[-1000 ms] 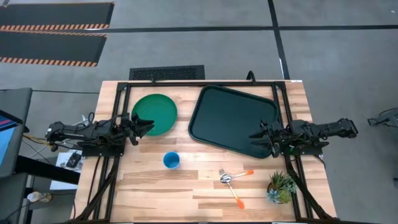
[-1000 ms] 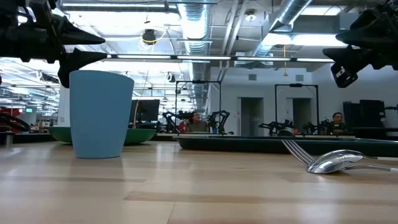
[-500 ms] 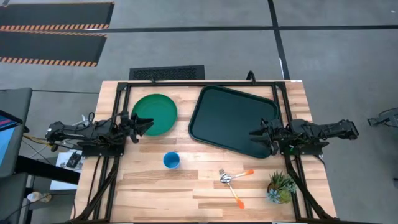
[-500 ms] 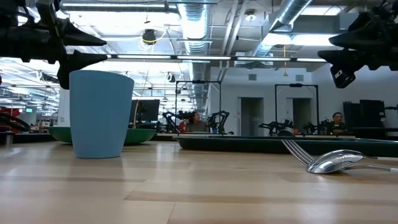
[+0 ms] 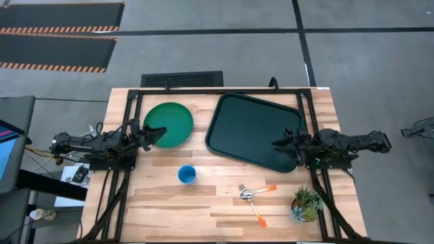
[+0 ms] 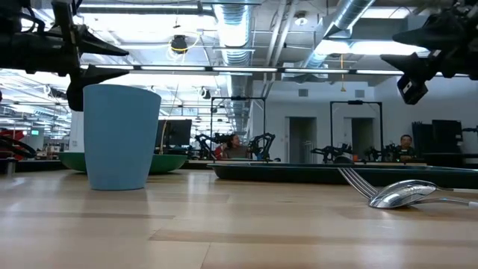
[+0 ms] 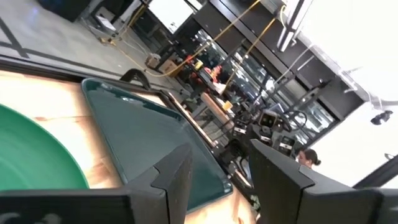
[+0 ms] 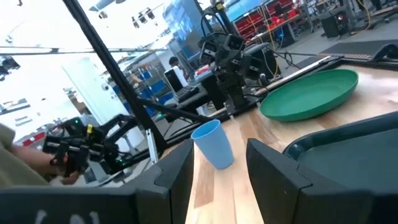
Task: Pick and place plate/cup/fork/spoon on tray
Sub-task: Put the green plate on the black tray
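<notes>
The green plate point(image 5: 169, 123) lies flat on the table at the far left; it also shows in the left wrist view point(image 7: 31, 158) and the right wrist view point(image 8: 311, 93). The dark tray point(image 5: 254, 131) lies right of it. The blue cup point(image 5: 186, 175) stands upright nearer the front. The fork point(image 5: 255, 192) and spoon point(image 5: 252, 206) lie crossed at the front right. My left gripper point(image 5: 152, 133) is open at the plate's left edge, above the table. My right gripper point(image 5: 281, 147) is open over the tray's right near part.
A small potted plant point(image 5: 306, 203) stands at the table's front right corner. A black frame point(image 5: 135, 95) runs along the far edge and both sides of the table. Bare wood lies between the cup and the near edge.
My left gripper has gone a little toward the table's far edge, along the plate's left edge. My right gripper has gone slightly left and toward the far edge over the tray. Nothing on the table has moved.
</notes>
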`<move>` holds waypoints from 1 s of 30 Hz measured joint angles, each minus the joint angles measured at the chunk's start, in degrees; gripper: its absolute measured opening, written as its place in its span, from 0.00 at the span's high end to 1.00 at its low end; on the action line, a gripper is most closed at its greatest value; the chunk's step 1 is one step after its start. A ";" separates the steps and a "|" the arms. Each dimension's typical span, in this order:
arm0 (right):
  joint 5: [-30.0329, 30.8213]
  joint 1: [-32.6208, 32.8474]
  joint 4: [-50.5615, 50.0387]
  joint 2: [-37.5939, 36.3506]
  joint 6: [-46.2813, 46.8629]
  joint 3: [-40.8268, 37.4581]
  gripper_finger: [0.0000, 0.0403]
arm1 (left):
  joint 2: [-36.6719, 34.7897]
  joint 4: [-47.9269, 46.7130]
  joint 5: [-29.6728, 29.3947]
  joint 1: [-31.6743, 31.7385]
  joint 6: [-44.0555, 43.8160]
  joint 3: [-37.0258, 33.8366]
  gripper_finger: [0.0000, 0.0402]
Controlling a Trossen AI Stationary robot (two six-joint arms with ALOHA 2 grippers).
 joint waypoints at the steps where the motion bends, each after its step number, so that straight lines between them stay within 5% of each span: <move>1: 0.00 -0.11 0.25 0.00 0.97 0.00 0.57 | 0.01 0.05 -0.32 0.00 -0.24 0.01 0.64; 13: 6.16 -3.07 13.31 0.00 17.67 0.04 0.57 | 0.01 5.56 -17.17 0.00 -17.84 0.00 0.64; 21: 6.16 -3.39 11.31 0.00 18.42 0.04 0.57 | 0.09 11.89 -13.03 0.00 -19.07 1.44 0.64; 30: 12.51 -3.38 10.90 -0.02 18.14 0.32 0.57 | 9.08 12.51 -10.39 -0.01 -5.54 16.09 0.64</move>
